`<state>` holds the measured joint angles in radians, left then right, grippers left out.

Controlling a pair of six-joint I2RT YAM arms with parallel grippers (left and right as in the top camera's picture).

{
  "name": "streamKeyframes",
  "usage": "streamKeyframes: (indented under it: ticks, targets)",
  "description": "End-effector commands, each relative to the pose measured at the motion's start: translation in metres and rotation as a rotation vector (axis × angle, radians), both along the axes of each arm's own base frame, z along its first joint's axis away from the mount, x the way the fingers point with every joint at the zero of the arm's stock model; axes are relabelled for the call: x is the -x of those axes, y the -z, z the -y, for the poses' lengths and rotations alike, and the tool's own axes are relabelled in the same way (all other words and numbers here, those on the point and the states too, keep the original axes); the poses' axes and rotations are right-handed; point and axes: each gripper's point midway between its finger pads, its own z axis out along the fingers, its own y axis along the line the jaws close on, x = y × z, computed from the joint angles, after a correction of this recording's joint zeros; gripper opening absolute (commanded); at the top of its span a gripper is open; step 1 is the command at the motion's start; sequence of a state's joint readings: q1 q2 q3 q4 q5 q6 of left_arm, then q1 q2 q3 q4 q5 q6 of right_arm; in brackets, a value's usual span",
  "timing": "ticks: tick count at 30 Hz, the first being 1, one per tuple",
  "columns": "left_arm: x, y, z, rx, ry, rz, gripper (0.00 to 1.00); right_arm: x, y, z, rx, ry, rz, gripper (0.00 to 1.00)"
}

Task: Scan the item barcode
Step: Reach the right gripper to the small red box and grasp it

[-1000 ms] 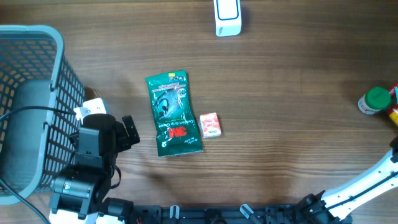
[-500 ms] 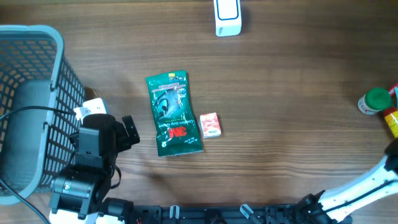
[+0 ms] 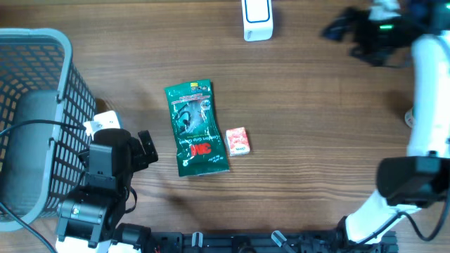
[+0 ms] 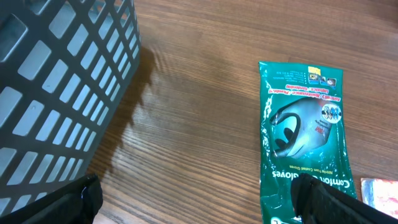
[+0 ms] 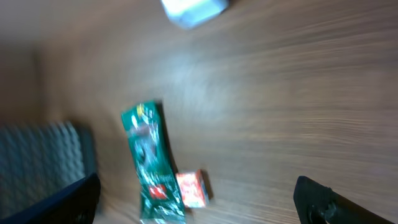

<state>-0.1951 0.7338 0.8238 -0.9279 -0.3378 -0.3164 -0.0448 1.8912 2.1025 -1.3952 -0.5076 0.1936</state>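
Jaws wide apart on both arms, we grip nothing: our left gripper (image 3: 148,149) sits beside the basket (image 3: 42,41), near the green glove packet (image 3: 196,128); our right gripper (image 3: 337,28) hangs near the white scanner (image 3: 256,19).

You're looking at a mock shop checkout, prob. a lab test bench, not a real store. Evidence: wood-grain table (image 3: 316,140) w/ a grey plastic shopping basket (image 3: 43,41) at far left, a white barcode scanner (image 3: 256,19) at the far edge, and retail-packed goods mid-table, i.e. a green 3M glove pack (image 3: 195,128) and a small carton (image 3: 237,141) beside it. Left arm (image 3: 98,190) and right arm (image 3: 425,91) give the lab feel.
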Motion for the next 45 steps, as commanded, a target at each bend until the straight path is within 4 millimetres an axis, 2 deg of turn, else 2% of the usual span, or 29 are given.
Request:
streamKeyframes:
  ticks: [1,4,7,9,10,11,12,14,15,17,19,21,22,23,25,27,32,36,40,42,45]
  targets:
    - [0.0,-0.001,0.0,0.013,-0.005,0.007,1.0,0.015,0.028,-0.072,0.2,-0.21,-0.012,1.0]
    - [0.0,-0.001,0.0,0.013,-0.005,0.007,1.0,0.043,0.054,-0.138,0.224,-0.362,-0.071,1.0]
    - [0.0,-0.001,0.0,0.013,-0.005,0.007,1.0,0.068,0.09,-0.173,0.262,-0.476,-0.148,1.0]
    - [0.0,-0.001,0.0,0.013,-0.005,0.007,1.0,0.09,0.123,-0.186,0.288,-0.505,-0.249,1.0]
    - [0.0,-0.001,0.0,0.013,-0.005,0.007,1.0,0.107,0.142,-0.19,0.313,-0.552,-0.302,0.99]
    - [0.0,-0.001,0.0,0.013,-0.005,0.007,1.0,0.115,0.15,-0.192,0.326,-0.582,-0.323,1.0]
    - [0.0,-0.001,0.0,0.014,-0.005,0.008,1.0,0.133,0.166,-0.193,0.355,-0.644,-0.363,1.0]
    - [0.0,-0.001,0.0,0.013,-0.005,0.007,1.0,0.157,0.195,-0.188,0.456,-0.724,-0.394,0.99]
    - [0.0,-0.001,0.0,0.013,-0.005,0.007,1.0,0.164,0.208,-0.181,0.527,-0.742,-0.398,0.99]
    - [0.0,-0.001,0.0,0.013,-0.005,0.007,1.0,0.17,0.223,-0.179,0.576,-0.74,-0.392,0.94]
    - [0.0,-0.001,0.0,0.013,-0.005,0.007,1.0,0.175,0.234,-0.179,0.587,-0.739,-0.392,0.94]
    - [0.0,-0.001,0.0,0.013,-0.005,0.007,1.0,0.173,0.243,-0.18,0.579,-0.734,-0.373,0.91]
    - [0.0,-0.001,0.0,0.013,-0.005,0.007,1.0,0.172,0.246,-0.181,0.575,-0.723,-0.366,0.86]
    - [0.0,-0.001,0.0,0.013,-0.005,0.007,1.0,0.17,0.25,-0.183,0.567,-0.691,-0.36,0.71]
    - [0.0,-0.001,0.0,0.013,-0.005,0.007,1.0,0.166,0.252,-0.187,0.553,-0.634,-0.356,0.51]
    - [0.0,-0.001,0.0,0.013,-0.005,0.007,1.0,0.166,0.251,-0.188,0.547,-0.624,-0.358,0.41]
    - [0.0,-0.001,0.0,0.013,-0.005,0.007,1.0,0.16,0.252,-0.187,0.552,-0.578,-0.355,0.42]
    - [0.0,-0.001,0.0,0.013,-0.005,0.007,1.0,0.142,0.253,-0.166,0.63,-0.438,-0.34,0.43]
    - [0.0,-0.001,0.0,0.013,-0.005,0.007,1.0,0.113,0.251,-0.127,0.75,-0.195,-0.311,0.46]
    - [0.0,-0.001,0.0,0.013,-0.005,0.007,1.0,0.095,0.247,-0.1,0.831,-0.127,-0.275,0.49]
    - [0.0,-0.001,0.0,0.013,-0.005,0.007,1.0,0.079,0.24,-0.065,0.888,-0.046,-0.28,0.5]
